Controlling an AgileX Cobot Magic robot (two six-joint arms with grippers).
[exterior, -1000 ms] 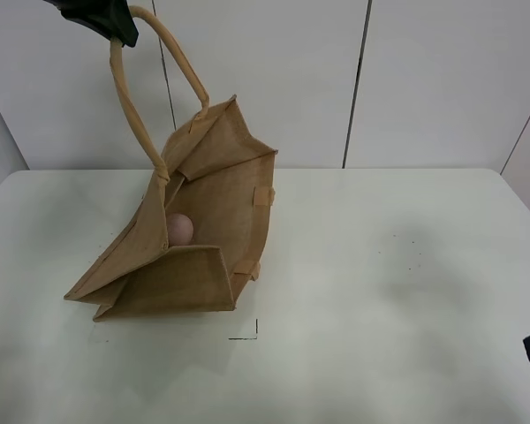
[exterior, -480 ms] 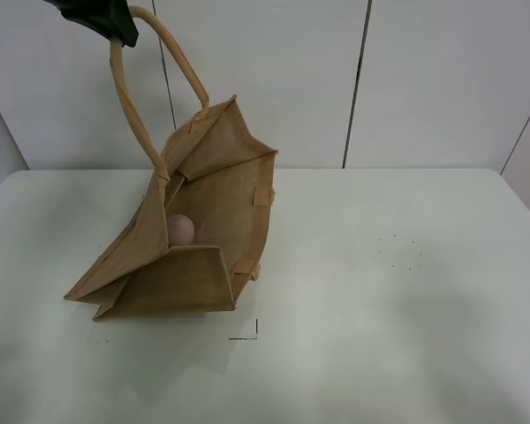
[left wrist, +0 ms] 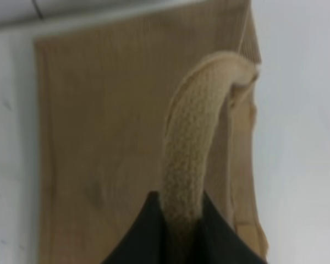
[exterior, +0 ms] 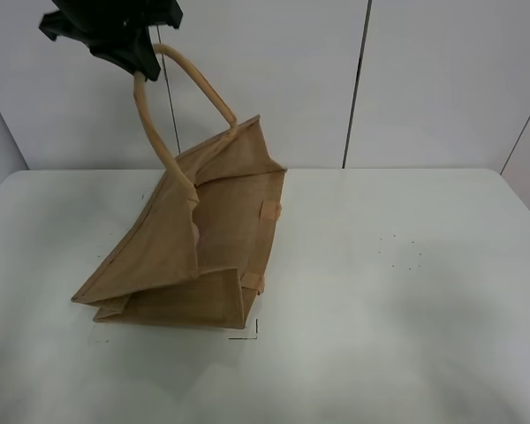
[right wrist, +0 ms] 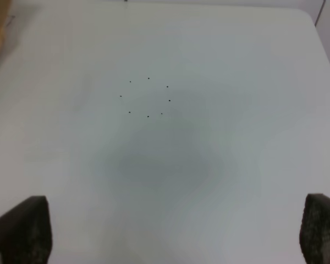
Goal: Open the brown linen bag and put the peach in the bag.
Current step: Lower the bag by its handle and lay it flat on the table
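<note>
- From the high camera I get soft, even light from above. The white matte table (exterior: 406, 291) shows no glare, only faint mottled grey patches.
- The tan-brown coarse-woven jute bag (exterior: 159, 256) throws a pale, fuzzy-edged shadow on the table just in front of its base.
- My left wrist view is soft all over. The beige woven loop handle (left wrist: 192, 143) sits close to the lens and out of focus, and the left gripper (left wrist: 181, 236) reads as flat black fingers (left wrist: 135, 236) without detail.
- In the right wrist view the table is bright, with a diffuse grey shadow mid-frame. The right gripper (right wrist: 173, 234) shows only dark, blurred fingertips (right wrist: 22, 231) at the corners.
</note>
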